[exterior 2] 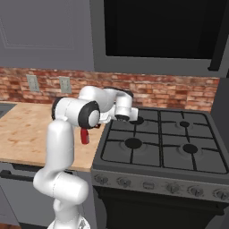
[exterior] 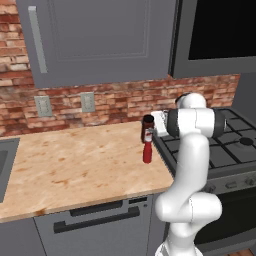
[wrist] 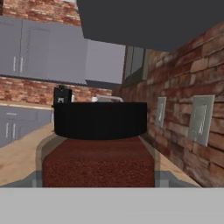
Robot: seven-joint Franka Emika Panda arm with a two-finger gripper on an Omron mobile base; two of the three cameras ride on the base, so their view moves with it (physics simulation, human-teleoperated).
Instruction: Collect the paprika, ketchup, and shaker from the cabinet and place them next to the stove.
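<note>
The tall dark red-brown paprika jar (wrist: 98, 153) with its black cap is seen held between the gripper (wrist: 98, 181) fingers, which are clamped on its sides. In the left base view the jar (exterior: 148, 127) is held upright just above the pale wooden counter (exterior: 75, 165), just beside the black gas stove (exterior: 225, 145). The slim bright-red ketchup bottle (exterior: 147, 151) is seen just in front of the jar, very near the fingers.

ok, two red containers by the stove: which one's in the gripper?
The paprika: dark jar, black cap, between the fingers. The ketchup stands free in front of it.
</note>
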